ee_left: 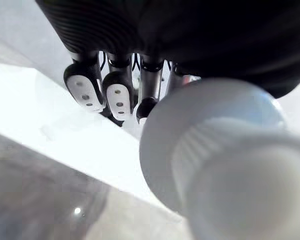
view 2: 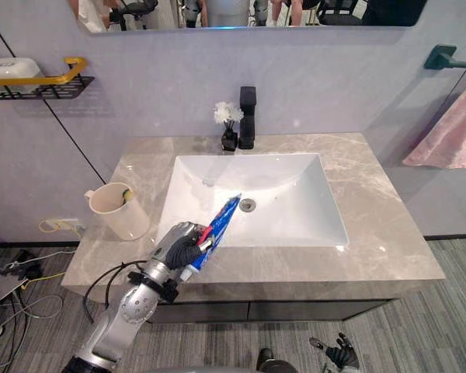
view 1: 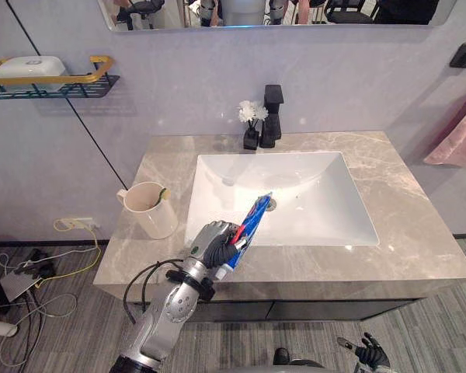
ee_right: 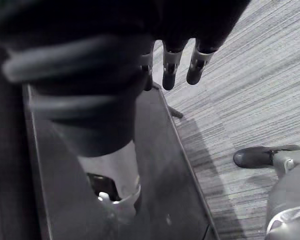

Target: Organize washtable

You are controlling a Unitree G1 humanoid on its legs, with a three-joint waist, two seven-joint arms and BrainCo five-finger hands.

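Observation:
My left hand is shut on a blue and red toothpaste tube with a white cap. It holds the tube tilted over the front left rim of the white sink, cap end down towards the counter edge. In the left wrist view its fingers curl beside the cap. A cream cup with a green toothbrush in it stands on the counter left of the sink, a short way from the hand. My right hand hangs low beside the cabinet front, its fingers relaxed and holding nothing.
A black faucet and a small black vase of white flowers stand behind the sink. The marble counter is bare on the right. A wall shelf with a soap dish hangs at left, a pink towel at right.

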